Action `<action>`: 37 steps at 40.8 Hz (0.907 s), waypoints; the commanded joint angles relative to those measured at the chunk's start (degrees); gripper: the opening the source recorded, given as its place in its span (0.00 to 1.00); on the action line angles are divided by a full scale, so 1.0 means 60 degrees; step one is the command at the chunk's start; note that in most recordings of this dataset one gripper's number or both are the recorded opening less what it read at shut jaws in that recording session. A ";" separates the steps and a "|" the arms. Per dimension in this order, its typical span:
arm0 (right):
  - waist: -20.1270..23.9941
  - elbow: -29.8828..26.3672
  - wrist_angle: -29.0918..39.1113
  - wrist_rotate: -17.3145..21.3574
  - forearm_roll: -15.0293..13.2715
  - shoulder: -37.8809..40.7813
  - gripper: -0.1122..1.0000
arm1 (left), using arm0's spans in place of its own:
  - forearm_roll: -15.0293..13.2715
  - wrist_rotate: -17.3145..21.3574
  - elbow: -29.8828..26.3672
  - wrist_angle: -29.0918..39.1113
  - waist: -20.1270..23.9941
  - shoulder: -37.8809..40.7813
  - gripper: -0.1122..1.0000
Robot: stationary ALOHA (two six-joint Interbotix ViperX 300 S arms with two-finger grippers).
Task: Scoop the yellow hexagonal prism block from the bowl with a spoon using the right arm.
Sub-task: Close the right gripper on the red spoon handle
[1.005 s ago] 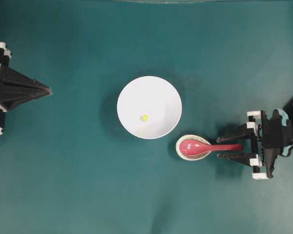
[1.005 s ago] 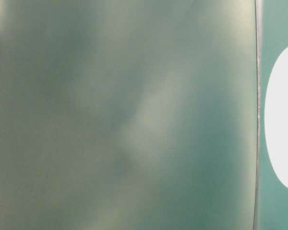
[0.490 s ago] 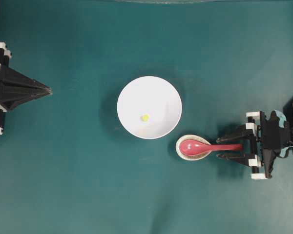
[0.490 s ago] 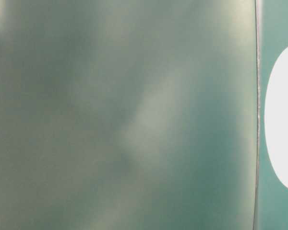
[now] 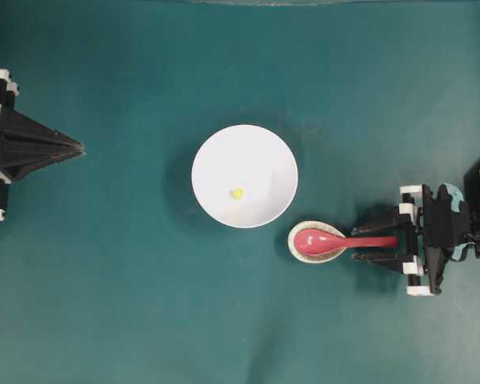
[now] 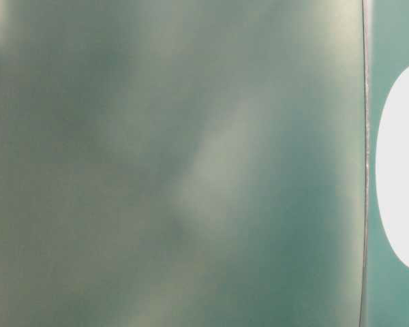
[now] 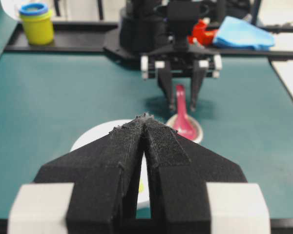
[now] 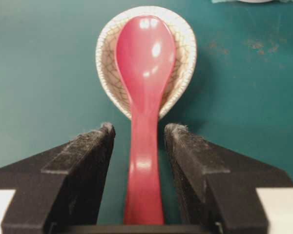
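Overhead view: the block (image 5: 238,193) lies in the bowl (image 5: 245,176) mid-mat (image 5: 144,304), free room all round, and the left gripper (image 5: 78,147) rests pinched together at the left edge. Right wrist view: the right gripper (image 8: 137,129) is spread wide, one finger either side of the spoon (image 8: 144,73) handle without touching, the scoop lying in a crackled rest (image 8: 184,53). No writing is legible anywhere.

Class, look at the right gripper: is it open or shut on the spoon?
Open. The right gripper's fingers flank the spoon handle with a gap showing on each side.
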 commanded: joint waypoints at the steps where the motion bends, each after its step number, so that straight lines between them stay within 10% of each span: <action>1: -0.0029 0.0000 -0.0059 0.0015 0.0088 -0.0103 0.57 | 0.0029 0.0015 -0.0264 -0.0029 0.0015 0.0044 0.10; 37: -0.0044 -0.0117 -0.0264 0.0015 0.0088 -0.0103 0.55 | 0.0029 0.0015 -0.0264 0.0073 0.0015 0.0044 0.10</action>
